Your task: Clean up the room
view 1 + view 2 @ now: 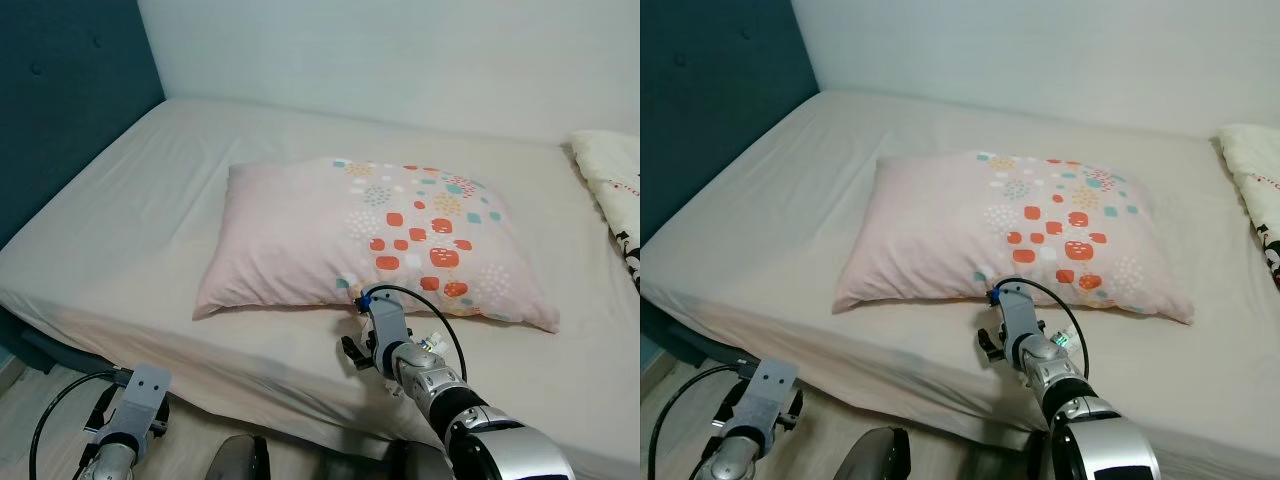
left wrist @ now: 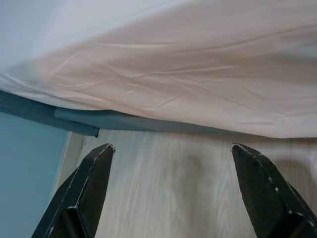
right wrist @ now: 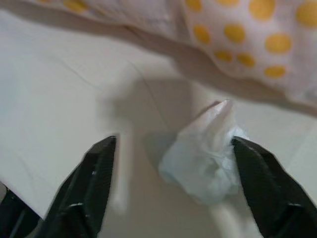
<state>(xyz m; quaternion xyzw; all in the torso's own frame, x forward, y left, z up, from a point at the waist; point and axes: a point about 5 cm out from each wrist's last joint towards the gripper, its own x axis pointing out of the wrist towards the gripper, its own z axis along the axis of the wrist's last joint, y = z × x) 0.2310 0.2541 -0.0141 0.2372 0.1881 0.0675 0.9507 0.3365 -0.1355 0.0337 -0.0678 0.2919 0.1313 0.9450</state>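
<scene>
Right wrist view: the right gripper [image 3: 171, 186] is gaping over a tissue [image 3: 205, 153] near the bed's [image 1: 130, 230] front edge, by the pillow [image 1: 370, 240].

Crumpled white tissue [image 3: 205, 161] on bed [image 3: 59, 99], by pillow [image 3: 237, 39]

we look along our left gripper [image 2: 171, 193], its two black fingers [image 2: 81, 193] spread wide apart with nothing between them. beneath and between the fingers lies pale wood-grain floor [image 2: 168, 173]. beyond the fingertips hangs a pinkish-beige bed sheet [image 2: 198, 74], creased and draped over the mattress edge. under its hem runs a dark teal bed base [image 2: 74, 116], and off beside one finger a lighter blue surface [image 2: 27, 168] meets the floor.
</scene>
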